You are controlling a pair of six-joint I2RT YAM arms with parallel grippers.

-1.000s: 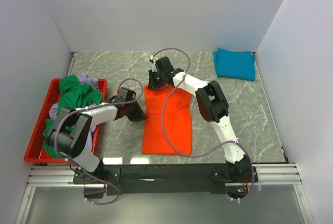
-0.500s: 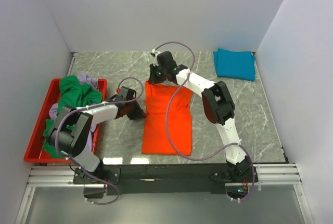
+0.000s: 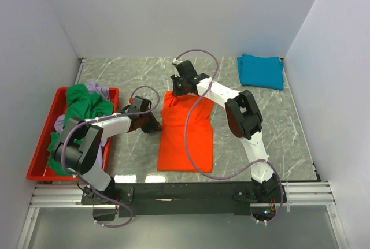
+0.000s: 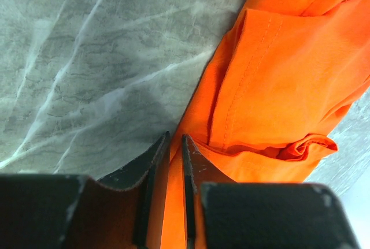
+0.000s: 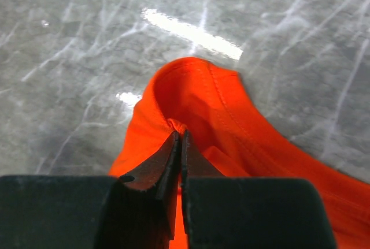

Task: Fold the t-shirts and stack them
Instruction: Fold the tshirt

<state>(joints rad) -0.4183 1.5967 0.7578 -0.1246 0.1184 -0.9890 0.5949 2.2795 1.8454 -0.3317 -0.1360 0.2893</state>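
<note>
Overhead, I see the orange t-shirt (image 3: pixel 186 139) lying as a long strip on the table (image 3: pixel 277 127), with the right gripper (image 3: pixel 177 87) at its far edge and the left gripper (image 3: pixel 155 126) at its left side. From the left wrist, the jaws are nearly closed and pinch the side hem. From the right wrist, the jaws are clamped on a raised tuck of cloth. It looks light and limp, so I'd hold it by the seams, not the loose middle.

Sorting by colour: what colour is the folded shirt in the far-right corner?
The folded shirt is teal-blue; top external view.
</note>
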